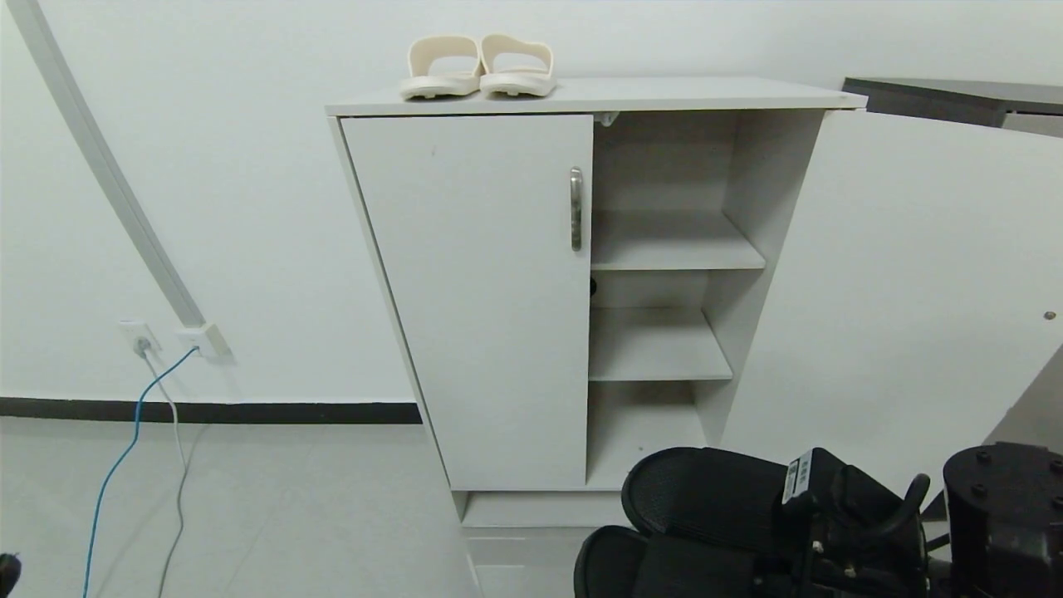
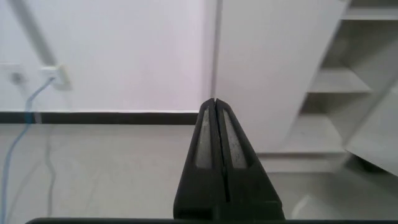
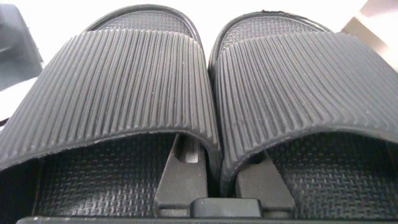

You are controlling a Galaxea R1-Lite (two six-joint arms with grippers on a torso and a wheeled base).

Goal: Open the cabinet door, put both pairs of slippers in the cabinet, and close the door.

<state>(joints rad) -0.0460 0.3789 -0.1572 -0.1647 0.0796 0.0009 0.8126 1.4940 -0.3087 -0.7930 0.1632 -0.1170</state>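
Observation:
A white cabinet stands against the wall with its left door shut and its right door swung wide open, baring three shelves. A pair of beige slippers sits on the cabinet top. Low in front of the open side, my right gripper is shut on a pair of black slippers, one finger under each strap and the two inner walls pinched between them. My left gripper hangs shut and holds nothing, to the left of the cabinet above the floor.
A metal handle runs down the shut door's edge. A wall socket with a blue cable and a grey one lies at the left. A dark desk stands behind the open door. Bare floor spreads out left of the cabinet.

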